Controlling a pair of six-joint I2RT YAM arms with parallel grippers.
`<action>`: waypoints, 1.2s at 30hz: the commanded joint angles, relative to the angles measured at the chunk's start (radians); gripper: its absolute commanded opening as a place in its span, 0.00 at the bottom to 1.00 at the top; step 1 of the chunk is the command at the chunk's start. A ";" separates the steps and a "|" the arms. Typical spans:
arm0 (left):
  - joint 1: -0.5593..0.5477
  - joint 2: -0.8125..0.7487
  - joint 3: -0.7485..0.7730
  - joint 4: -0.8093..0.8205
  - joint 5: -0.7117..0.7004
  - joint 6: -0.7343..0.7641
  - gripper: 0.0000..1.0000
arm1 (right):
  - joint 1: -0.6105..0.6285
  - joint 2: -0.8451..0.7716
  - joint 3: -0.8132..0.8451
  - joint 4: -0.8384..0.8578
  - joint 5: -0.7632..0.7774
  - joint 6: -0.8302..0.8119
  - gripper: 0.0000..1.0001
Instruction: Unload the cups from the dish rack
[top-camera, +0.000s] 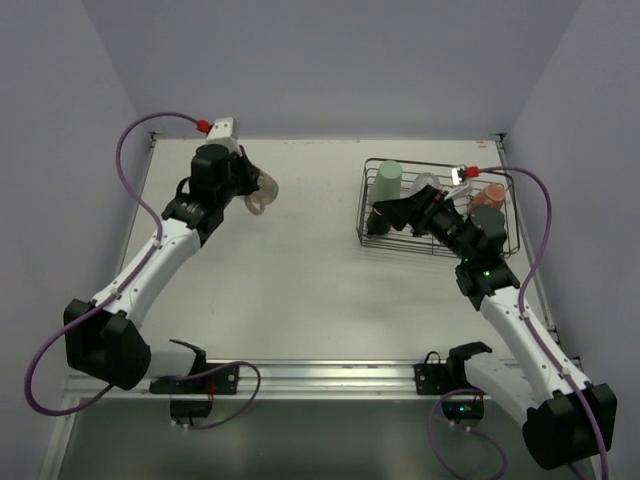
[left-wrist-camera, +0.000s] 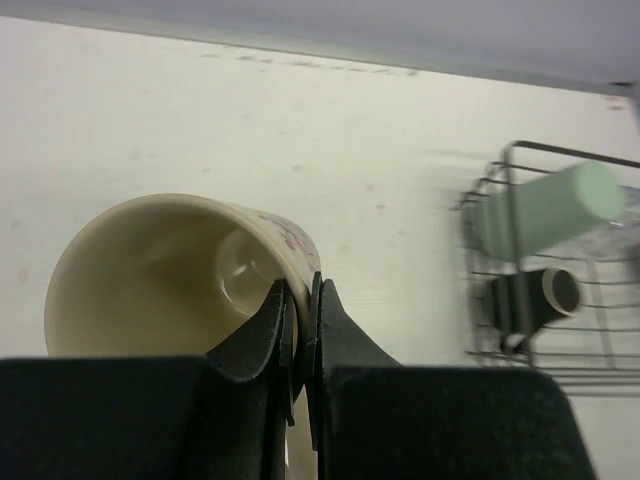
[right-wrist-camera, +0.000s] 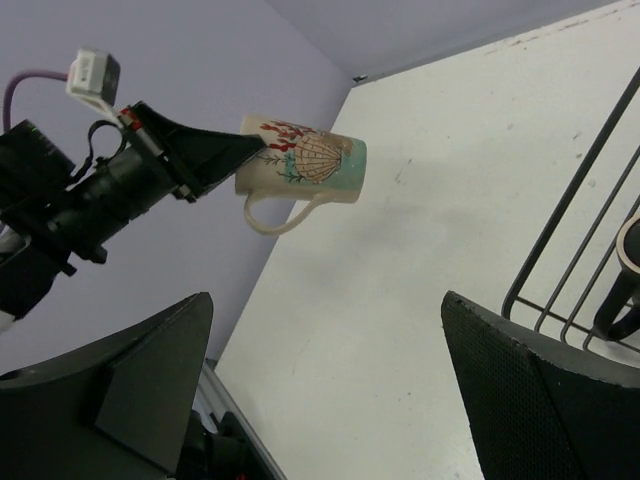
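- lilac walls close round a white table.
- one cream mug is out of the dish rack and hangs tilted above the table's far left, not yet set down.
- left gripper is pinched tight on its rim.
- a mint cup, a salmon-pink cup and a dark cup sit in the rack, waiting.
- right gripper hovers at the rack, jaws wide apart, empty.

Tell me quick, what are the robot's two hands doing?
Left gripper: shut on the cream cup.
Right gripper: open, holding nothing.
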 joint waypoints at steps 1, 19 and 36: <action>0.016 0.055 0.166 -0.061 -0.226 0.150 0.00 | 0.009 -0.045 -0.021 -0.015 0.034 -0.064 0.99; 0.185 0.508 0.434 -0.198 -0.400 0.190 0.00 | 0.051 -0.109 -0.080 -0.067 0.010 -0.139 0.99; 0.255 0.539 0.448 -0.221 -0.371 0.150 0.68 | 0.064 -0.069 -0.037 -0.134 0.065 -0.171 0.99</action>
